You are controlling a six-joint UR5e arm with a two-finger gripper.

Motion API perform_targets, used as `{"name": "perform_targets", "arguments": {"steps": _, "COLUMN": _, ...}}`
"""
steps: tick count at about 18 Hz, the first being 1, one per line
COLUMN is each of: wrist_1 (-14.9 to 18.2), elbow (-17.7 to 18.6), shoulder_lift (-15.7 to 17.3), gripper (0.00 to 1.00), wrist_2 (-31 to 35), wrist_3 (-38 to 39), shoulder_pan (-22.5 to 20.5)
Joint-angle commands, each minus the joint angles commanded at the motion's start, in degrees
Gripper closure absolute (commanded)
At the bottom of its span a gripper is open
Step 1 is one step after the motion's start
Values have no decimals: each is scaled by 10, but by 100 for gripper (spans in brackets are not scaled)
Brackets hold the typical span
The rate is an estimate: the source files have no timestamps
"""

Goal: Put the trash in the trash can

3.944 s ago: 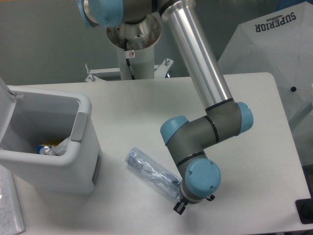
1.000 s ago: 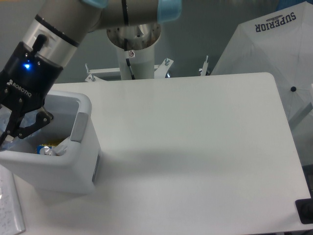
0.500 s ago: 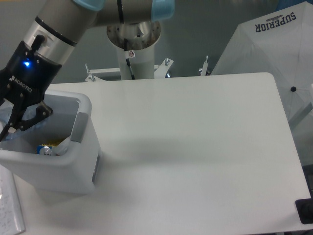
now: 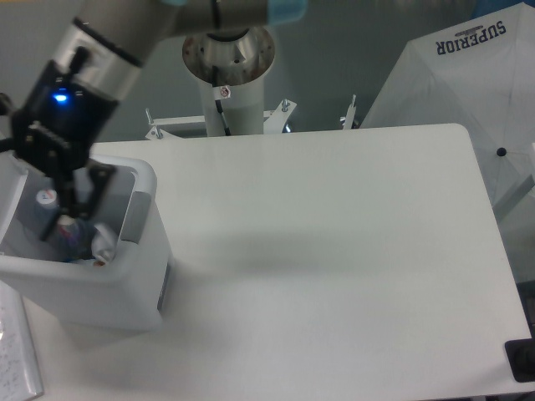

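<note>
The trash can [image 4: 92, 280] stands at the table's left edge, its lid swung open to the left. The crushed bluish plastic bottle [image 4: 48, 219] leans inside the can with its cap end up, against the left wall. A crumpled clear wrapper [image 4: 103, 241] lies beside it near the right wall. My gripper [image 4: 79, 196] hangs over the can's opening, tilted more sideways than down. Its fingers are spread, and they sit just right of the bottle with nothing between them.
The robot's base column [image 4: 227, 79] rises behind the table. A white cover printed SUPERIOR [image 4: 468, 75] stands at the right, past the table edge. A sheet of paper [image 4: 17, 355] lies at the bottom left and a black object [image 4: 522, 359] at the bottom right corner.
The bottle, on the table 3.9 s ago, was carried over the can. Since half a second ago it has dropped into the can and the gripper has moved up and right.
</note>
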State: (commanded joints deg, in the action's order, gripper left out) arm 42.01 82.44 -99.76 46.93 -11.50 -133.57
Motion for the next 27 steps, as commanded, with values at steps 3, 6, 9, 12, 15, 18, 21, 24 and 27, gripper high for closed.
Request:
{"name": "perform_targets", "arguments": {"steps": 3, "wrist_1": 3, "elbow": 4, "shoulder_lift": -1, "gripper": 0, "wrist_2": 1, "wrist_3": -28, "shoulder_pan": -51}}
{"name": "perform_targets", "arguments": {"steps": 6, "wrist_1": 4, "elbow": 12, "shoulder_lift": -5, "gripper": 0, "wrist_2": 3, "wrist_3": -56, "shoulder_pan": -92}}
{"name": "perform_targets", "arguments": {"steps": 9, "wrist_1": 7, "elbow": 24, "shoulder_lift": -17, "gripper": 0, "wrist_2": 41, "wrist_3": -118, "shoulder_pan": -120}}
{"name": "perform_targets", "arguments": {"steps": 12, "wrist_1": 11, "elbow": 46, "shoulder_lift": -28, "gripper": 0, "wrist_2": 111, "wrist_3": -198, "shoulder_pan": -144}}
{"name": "perform_targets", "arguments": {"steps": 15, "wrist_1": 24, "elbow": 82, "shoulder_lift": -34, "gripper": 0, "wrist_2": 153, "wrist_3": -305, "shoulder_pan": -159}}
{"name": "perform_targets", "arguments": {"steps": 18, "wrist_1": 26, "elbow": 126, "shoulder_lift": -34, "gripper": 0, "wrist_2": 201, "wrist_3": -489, "shoulder_pan": -178}}
{"name": "perform_targets", "arguments": {"steps": 21, "wrist_1": 39, "elbow": 161, "shoulder_lift": -34, "gripper": 0, "wrist_2": 268, "wrist_3": -569, "shoulder_pan": -181}}
{"name": "perform_targets", "arguments": {"steps": 24, "wrist_1": 110, "elbow": 134, "shoulder_lift": -52, "gripper": 0, "wrist_2": 339, "wrist_3": -619, "shoulder_pan": -181}}
{"name": "perform_targets", "arguments": {"steps": 27, "wrist_1": 184, "elbow": 84, "shoulder_lift": -83, "gripper": 0, "wrist_2": 381, "wrist_3": -621, "shoulder_pan": -173}}
